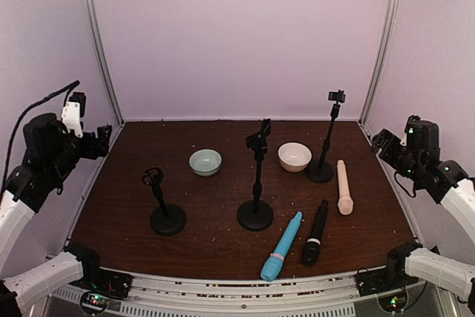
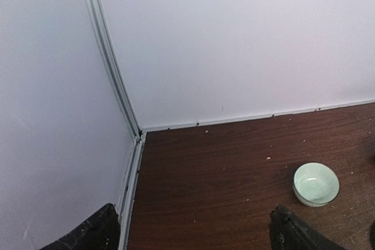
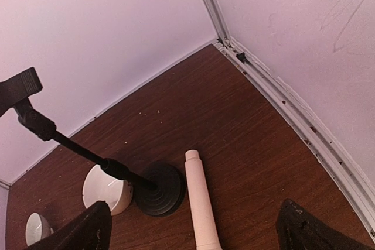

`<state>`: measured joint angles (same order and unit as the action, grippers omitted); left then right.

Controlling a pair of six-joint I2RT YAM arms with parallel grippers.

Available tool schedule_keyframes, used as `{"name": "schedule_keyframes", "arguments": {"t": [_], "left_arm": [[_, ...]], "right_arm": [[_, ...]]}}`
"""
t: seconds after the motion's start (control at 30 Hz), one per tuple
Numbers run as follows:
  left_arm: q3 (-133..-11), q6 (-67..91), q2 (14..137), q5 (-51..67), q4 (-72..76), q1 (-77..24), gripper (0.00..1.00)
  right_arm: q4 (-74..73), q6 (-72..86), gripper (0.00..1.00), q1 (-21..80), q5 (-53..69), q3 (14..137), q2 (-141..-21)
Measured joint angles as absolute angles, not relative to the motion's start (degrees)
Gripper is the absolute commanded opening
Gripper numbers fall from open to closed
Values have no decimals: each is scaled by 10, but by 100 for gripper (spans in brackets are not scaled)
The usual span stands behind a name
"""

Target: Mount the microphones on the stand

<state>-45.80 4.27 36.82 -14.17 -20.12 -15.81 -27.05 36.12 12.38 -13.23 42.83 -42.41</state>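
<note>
Both my left gripper and right gripper hang spread wide and empty at the sides of the dark wooden table. The light blue stick microphone, the black microphone and the cream-beige microphone lie flat at front right, none yet on the black round-based stands. So I judge the first pick is still ahead, and it calls for lowering a gripper over one microphone.

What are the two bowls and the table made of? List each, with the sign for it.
Green bowl: likely glazed ceramic, smooth with a soft sheen.
White bowl: same look, ceramic or plastic.
Table: dark brown wood or wood-look laminate, grain streaks visible, matte.
</note>
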Motion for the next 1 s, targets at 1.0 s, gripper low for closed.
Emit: {"name": "schedule_keyframes", "arguments": {"t": [1.0], "left_arm": [[-643, 57, 661, -159, -167, -738, 67]], "right_arm": [[-102, 208, 63, 272, 123, 304, -384]]}}
